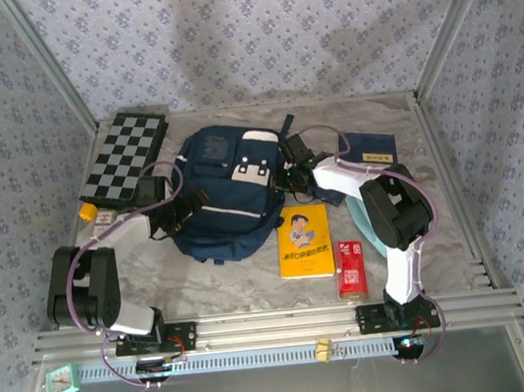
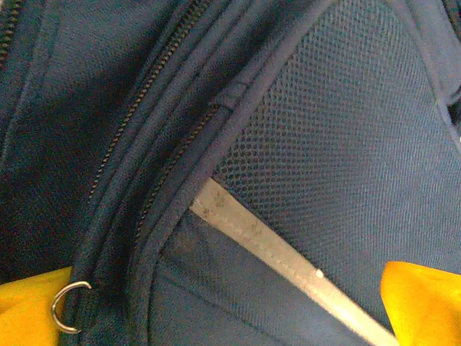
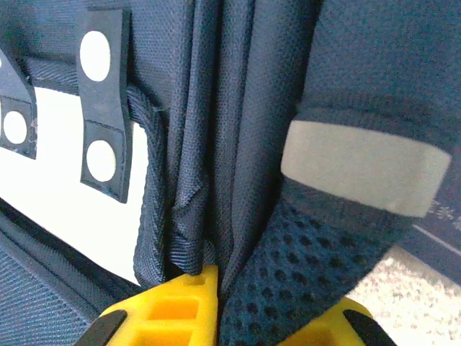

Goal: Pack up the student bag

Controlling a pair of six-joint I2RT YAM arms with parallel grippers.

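Note:
The student bag (image 1: 225,195), a large navy backpack with white patches, lies flat in the middle of the table. My left gripper (image 1: 185,207) is at its left side. In the left wrist view this gripper (image 2: 227,303) stands open, its yellow fingertips (image 2: 29,306) wide apart over the bag's mesh panel (image 2: 338,144) and thin white stripe (image 2: 252,234). My right gripper (image 1: 292,170) is at the bag's upper right edge. In the right wrist view it (image 3: 238,317) is shut on a fold of the bag's navy fabric (image 3: 245,180), pinched between the yellow fingers (image 3: 173,310).
A folded checkerboard (image 1: 123,158) lies at the back left, with a small yellow piece (image 1: 86,211) near it. A yellow book (image 1: 304,240) and a red packet (image 1: 349,269) lie right of the bag. A navy booklet (image 1: 368,150) sits at the back right.

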